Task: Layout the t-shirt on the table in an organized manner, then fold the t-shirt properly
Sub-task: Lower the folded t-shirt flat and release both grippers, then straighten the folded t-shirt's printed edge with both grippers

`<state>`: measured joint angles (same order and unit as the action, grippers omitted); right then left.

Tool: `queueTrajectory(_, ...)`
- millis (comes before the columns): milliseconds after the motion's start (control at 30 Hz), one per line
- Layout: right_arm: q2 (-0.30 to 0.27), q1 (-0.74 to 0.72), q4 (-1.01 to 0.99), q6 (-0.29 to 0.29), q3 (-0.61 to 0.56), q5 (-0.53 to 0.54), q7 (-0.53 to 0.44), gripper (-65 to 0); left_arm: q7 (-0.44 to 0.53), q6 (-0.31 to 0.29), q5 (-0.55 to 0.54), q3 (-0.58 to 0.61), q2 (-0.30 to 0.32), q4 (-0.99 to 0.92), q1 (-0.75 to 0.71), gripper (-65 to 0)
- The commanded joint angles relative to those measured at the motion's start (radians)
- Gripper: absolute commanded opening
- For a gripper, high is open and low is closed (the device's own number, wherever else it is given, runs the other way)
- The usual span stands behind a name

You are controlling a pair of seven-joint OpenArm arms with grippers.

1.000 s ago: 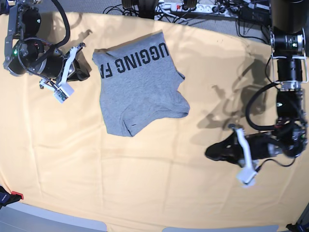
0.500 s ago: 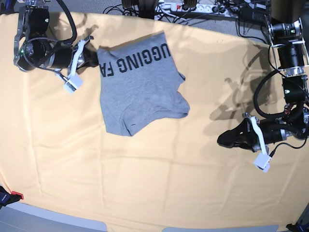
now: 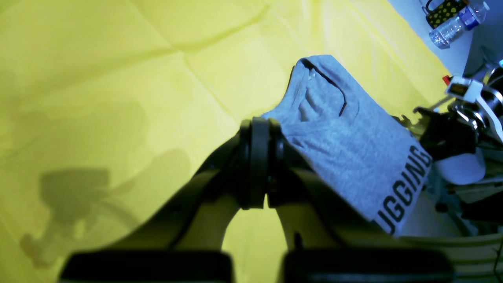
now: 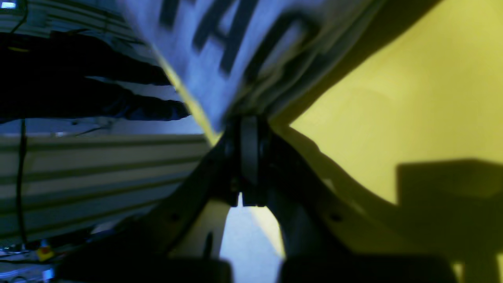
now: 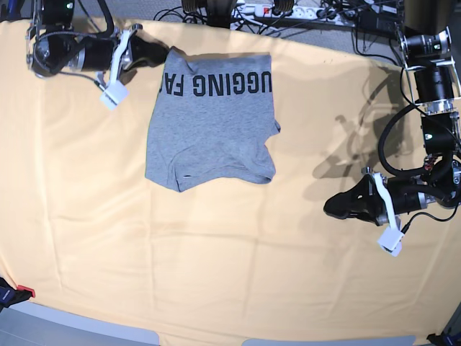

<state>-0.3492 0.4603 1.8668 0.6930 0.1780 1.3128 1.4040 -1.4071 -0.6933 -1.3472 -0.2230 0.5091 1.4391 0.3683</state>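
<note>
The heather-grey t-shirt [image 5: 209, 130] lies folded on the table [image 5: 216, 274], its black lettering along the far edge. My right gripper [image 5: 160, 52] is at the shirt's far left corner, shut on the cloth. In the right wrist view the lettered t-shirt [image 4: 220, 47] runs right into the closed tips of the right gripper [image 4: 247, 120]. My left gripper [image 5: 333, 207] is shut and holds nothing, well off to the shirt's right above the cloth. In the left wrist view the left gripper [image 3: 257, 124] is shut, with the t-shirt [image 3: 353, 145] lying beyond it.
Cables and a power strip [image 5: 288, 11] run along the table's far edge. A water bottle [image 3: 452, 27] and a spotted mug [image 3: 444, 10] stand beyond the table. A small red item [image 5: 25, 292] sits at the near left corner.
My right gripper has moved up and right onto the shirt's far left corner, and the lettered edge has shifted toward the far side and straightened. The left arm drew back to the right, then held still.
</note>
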Motion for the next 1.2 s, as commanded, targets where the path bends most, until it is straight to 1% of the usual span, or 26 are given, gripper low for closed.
queueTrajectory(0, -0.011, 0.003, 0.017, 0.005, 0.005, 0.03, -0.008, -65.0, 0.018, -0.005, -0.028, -0.007, 0.015, 0.014, 0.024, -65.0)
queueTrajectory(67, -0.011, 0.005, 0.021, 0.005, 0.006, 0.027, -0.008, -65.0, 0.015, -0.005, -0.039, -0.007, 0.015, 0.014, 0.025, -65.0)
queueTrajectory(133, -0.014, 0.005, 0.041, 0.005, 0.011, 0.013, -0.008, -65.0, 0.011, -0.005, -0.077, -0.007, 0.015, 0.014, 0.025, -65.0)
queueTrajectory(233, -0.014, 0.005, 0.11, 0.005, 0.051, 0.015, -0.008, -65.0, 0.011, -0.005, -0.136, -0.007, 0.015, 0.014, 0.024, -65.0)
queueTrajectory(400, -0.013, 0.005, 0.214, 0.005, 0.153, 0.018, -0.01, -65.0, 0.011, -0.005, -0.136, -0.007, 0.015, 0.014, 0.024, -65.0)
queueTrajectory(467, -0.013, 0.002, 0.216, 0.005, 0.175, 0.008, -0.063, -65.0, 0.011, -0.005, -0.136, -0.007, 0.015, 0.014, 0.024, -65.0)
queueTrajectory(600, -0.011, -0.015, 0.207, 0.005, 0.175, -0.15, -0.131, -65.0, 0.011, -0.005, -0.136, -0.007, 0.015, 0.014, 0.021, -65.0)
queueTrajectory(667, -0.006, -0.014, 0.2, 0.005, 0.175, -0.198, -0.182, -65.0, 0.011, -0.005, -0.136, -0.007, 0.014, 0.014, 0.014, -65.0)
queueTrajectory(733, 0.011, -0.014, 0.19, 0.005, 0.175, -0.239, -0.226, -65.0, 0.011, -0.005, -0.136, -0.007, 0.015, 0.014, 0.005, -65.0)
queueTrajectory(800, 0.035, -0.015, 0.178, 0.005, 0.169, -0.308, -0.265, -65.0, 0.011, -0.005, -0.136, -0.007, 0.014, 0.014, -0.011, -65.0)
queueTrajectory(867, 0.06, -0.015, 0.16, 0.005, 0.158, -0.346, -0.271, -65.0, 0.011, -0.005, -0.136, -0.007, 0.014, 0.014, -0.026, -65.0)
queueTrajectory(967, 0.09, -0.014, 0.14, 0.005, 0.119, -0.344, -0.253, -65.0, 0.011, -0.005, -0.136, -0.007, 0.014, 0.014, -0.042, -65.0)
queueTrajectory(1033, 0.103, -0.014, 0.14, 0.005, 0.082, -0.321, -0.235, -65.0, 0.011, -0.005, -0.136, -0.007, 0.015, 0.014, -0.044, -65.0)
queueTrajectory(1100, 0.103, -0.011, 0.14, 0.005, 0.033, -0.298, -0.233, -65.0, 0.011, -0.005, -0.136, -0.007, 0.015, 0.014, -0.046, -65.0)
queueTrajectory(1167, 0.103, -0.008, 0.14, 0.005, -0.026, -0.301, -0.229, -65.0, 0.011, -0.005, -0.136, -0.007, 0.015, 0.014, -0.051, -65.0)
